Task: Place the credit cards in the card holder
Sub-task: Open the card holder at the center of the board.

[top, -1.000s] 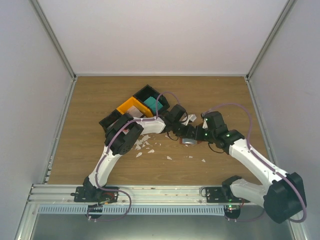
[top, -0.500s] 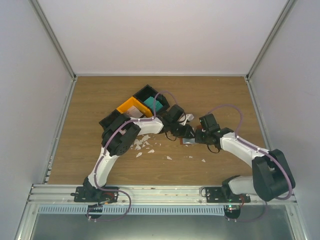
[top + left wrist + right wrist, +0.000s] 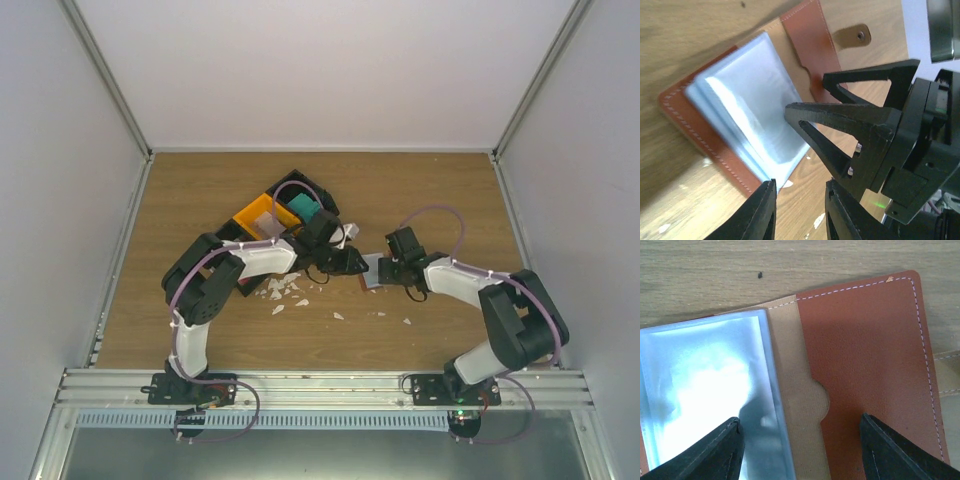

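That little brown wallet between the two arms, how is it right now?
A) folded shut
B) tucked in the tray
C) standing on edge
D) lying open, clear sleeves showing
D: the card holder lies opened on the table, its clear sleeves exposed.

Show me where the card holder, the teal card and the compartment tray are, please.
card holder (image 3: 865, 365): right wrist view, on its open brown leather flap.
teal card (image 3: 305, 208): top external view, on its face, inside the compartment tray.
compartment tray (image 3: 246, 218): top external view, on its orange section.
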